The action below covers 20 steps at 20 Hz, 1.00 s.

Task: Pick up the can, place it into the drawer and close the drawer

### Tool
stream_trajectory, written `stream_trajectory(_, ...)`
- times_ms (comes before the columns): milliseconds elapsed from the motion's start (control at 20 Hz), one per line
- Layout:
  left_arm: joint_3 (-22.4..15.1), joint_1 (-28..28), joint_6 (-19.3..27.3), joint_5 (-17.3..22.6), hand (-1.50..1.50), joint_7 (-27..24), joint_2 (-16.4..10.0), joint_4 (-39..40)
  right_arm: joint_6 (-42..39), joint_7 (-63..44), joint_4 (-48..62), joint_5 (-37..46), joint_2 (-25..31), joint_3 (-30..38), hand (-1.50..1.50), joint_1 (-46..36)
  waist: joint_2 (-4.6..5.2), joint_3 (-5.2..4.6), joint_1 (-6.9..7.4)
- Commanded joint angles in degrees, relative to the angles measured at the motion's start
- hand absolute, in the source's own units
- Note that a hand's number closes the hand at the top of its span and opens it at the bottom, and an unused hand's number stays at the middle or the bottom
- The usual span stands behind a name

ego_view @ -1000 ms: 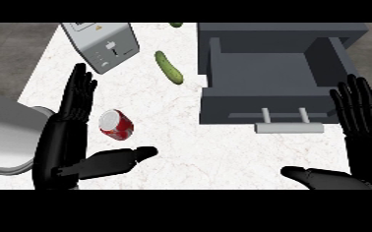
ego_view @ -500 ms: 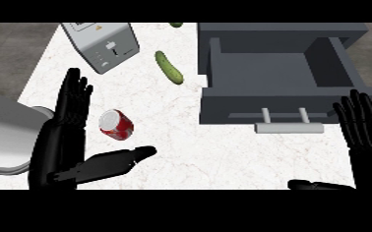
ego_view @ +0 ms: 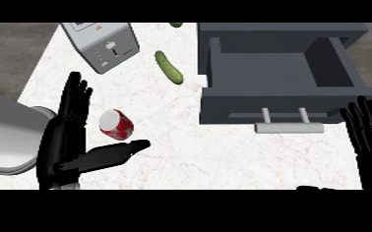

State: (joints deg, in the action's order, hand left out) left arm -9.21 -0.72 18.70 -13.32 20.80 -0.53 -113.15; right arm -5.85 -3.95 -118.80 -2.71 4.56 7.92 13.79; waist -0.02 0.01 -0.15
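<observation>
Red can (ego_view: pixel 116 124) on the marble counter (ego_view: pixel 218 157), well left of the open grey drawer (ego_view: pixel 240 105).
Left hand (ego_view: pixel 67 140) spread wide, fingers straight, thumb out. The can sits in the gap between fingers and thumb, not gripped. Right hand (ego_view: pixel 361 130) at the view's right edge, fingers straight, holding nothing. Cucumber (ego_view: pixel 168 67) and toaster (ego_view: pixel 102 44) lie farther back.
</observation>
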Motion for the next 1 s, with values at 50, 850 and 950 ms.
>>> stream_trajectory(50,-0.2,1.2,1.7,1.3,-1.50,-3.9,0.5,5.9,0.7,3.7,2.9,3.9,-2.8,-2.2,-1.50,0.5,0.01,-0.01,-0.01)
stream_trajectory(850,4.1,1.7,4.5,7.5,-1.50,-22.4,0.5,25.6,-3.9,0.4,3.6,-2.9,1.0,6.0,-1.50,-2.8,0.04,-0.02,-0.07)
stream_trajectory(950,9.5,3.3,-0.5,9.4,-1.50,-19.2,-2.5,23.1,-3.3,1.0,1.9,0.7,-1.4,2.4,-1.50,-0.9,0.01,-0.01,0.01)
